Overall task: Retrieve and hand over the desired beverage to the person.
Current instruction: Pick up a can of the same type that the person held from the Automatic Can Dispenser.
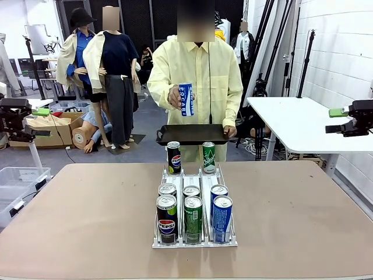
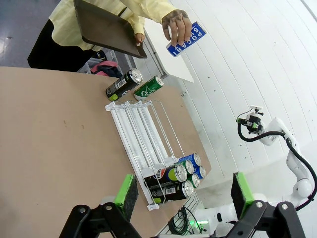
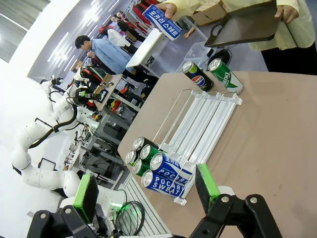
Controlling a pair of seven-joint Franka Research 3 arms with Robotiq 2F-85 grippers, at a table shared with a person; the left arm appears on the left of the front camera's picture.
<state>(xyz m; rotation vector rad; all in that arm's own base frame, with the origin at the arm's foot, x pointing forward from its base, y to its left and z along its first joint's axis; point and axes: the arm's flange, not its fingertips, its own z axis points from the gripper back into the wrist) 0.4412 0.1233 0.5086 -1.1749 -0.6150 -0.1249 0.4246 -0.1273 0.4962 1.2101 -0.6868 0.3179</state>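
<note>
person point(image 1: 201, 70): pale-yellow shirt. held can point(image 1: 186, 99): blue, white lettering. tray point(image 1: 191, 134): black. bench point(image 1: 87, 210): plain tan-brown. rack point(image 1: 194, 243): white. near row: black Pepsi can point(image 1: 166, 219) with yellow-green band and red-white-blue logo, green can point(image 1: 193, 219), blue can point(image 1: 222, 217), silver tops. far end: black can point(image 1: 173, 157), green Sprite can point(image 1: 208, 157). left gripper point(image 2: 184, 181): black, green pads. right gripper point(image 3: 147, 188): same. wall point(image 1: 344, 46): white brick pattern.

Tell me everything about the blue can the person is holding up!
The blue can is tall and slim and looks like metal, with white letters running down its side. It stands upright in the air, in front of the person's yellow shirt. The person's hand grips it around its side, and nothing else touches it. It is above the black tray, which the other hand holds.
</note>
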